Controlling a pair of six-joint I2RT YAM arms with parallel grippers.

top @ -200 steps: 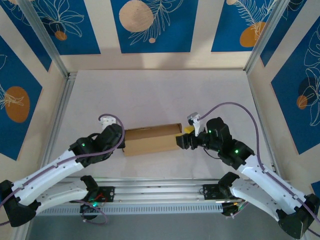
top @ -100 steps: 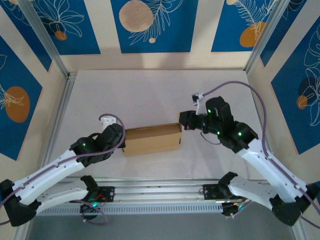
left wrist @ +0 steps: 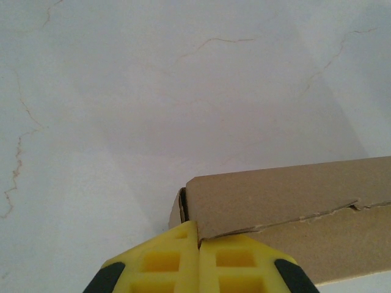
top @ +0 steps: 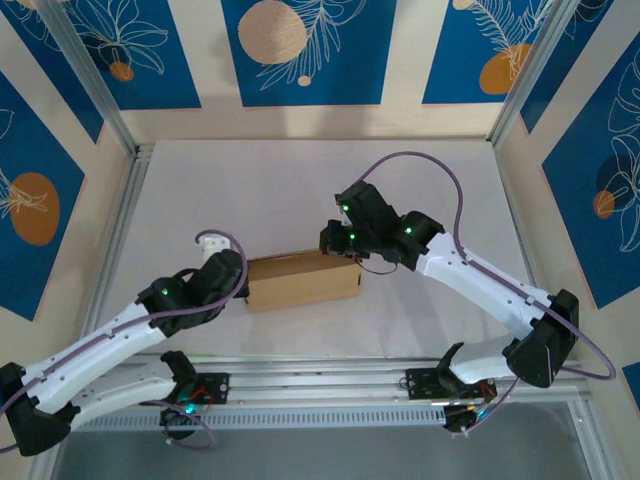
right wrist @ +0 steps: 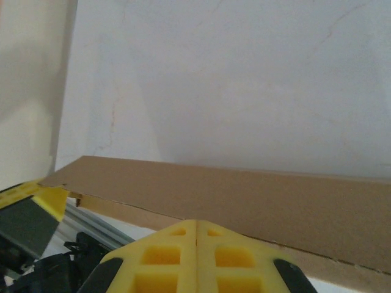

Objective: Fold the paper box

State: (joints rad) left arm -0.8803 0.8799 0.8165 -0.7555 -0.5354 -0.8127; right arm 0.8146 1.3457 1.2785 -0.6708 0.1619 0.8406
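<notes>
The paper box (top: 305,282) is a closed, shallow brown cardboard shape lying lengthwise near the table's front middle. My left gripper (top: 245,283) is at its left end. In the left wrist view, that gripper (left wrist: 198,235) is shut, its yellow fingertips pressed together against the lower corner of the box (left wrist: 293,201). My right gripper (top: 330,243) hovers at the box's far edge, toward its right end. It is shut (right wrist: 197,224), with the long brown lid of the box (right wrist: 244,195) just beyond its tips and nothing between its fingers.
The white tabletop (top: 300,190) stretches behind the box. An aluminium rail (top: 320,385) runs along the front edge, and a metal frame post (top: 120,240) borders the left side. Blue patterned panels form the walls.
My right arm has swung from the box's right end up and left over its far edge, and its jaws have closed. The left arm and box have stayed put.
</notes>
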